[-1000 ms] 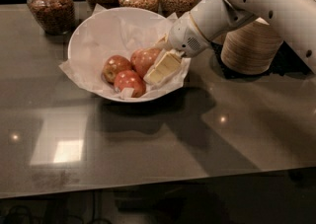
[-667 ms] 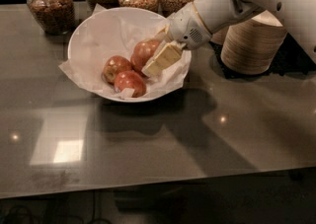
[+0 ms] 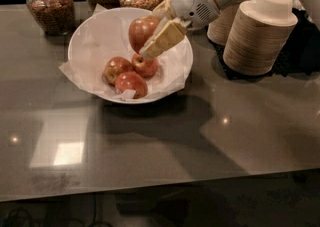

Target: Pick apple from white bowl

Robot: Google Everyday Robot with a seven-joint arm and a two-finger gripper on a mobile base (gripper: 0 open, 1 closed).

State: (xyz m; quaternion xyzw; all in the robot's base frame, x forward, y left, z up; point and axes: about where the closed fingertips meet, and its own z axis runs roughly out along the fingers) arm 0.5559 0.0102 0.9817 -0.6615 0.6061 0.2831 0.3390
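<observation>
The white bowl (image 3: pixel 90 38), wide and lined with crinkled white paper, stands on the dark table at the back left. My gripper (image 3: pixel 150 38) is shut on the apple (image 3: pixel 140 31), a large dull orange-red one, and holds it lifted above the bowl's middle. One cream finger (image 3: pixel 162 40) lies across the apple's right side. Three smaller apples stay in the bowl: one at the left (image 3: pixel 117 69), one bright red in the middle (image 3: pixel 145 65), one in front (image 3: pixel 131 83).
Stacks of tan-sided paper bowls (image 3: pixel 258 36) stand to the right of the white bowl. Glass jars of grains (image 3: pixel 47 6) line the back edge. The glossy table (image 3: pixel 200 136) stretches toward the front.
The gripper has risen out of the bowl with the large apple in it; the apple now hangs above the other three, which have stayed in the bowl.
</observation>
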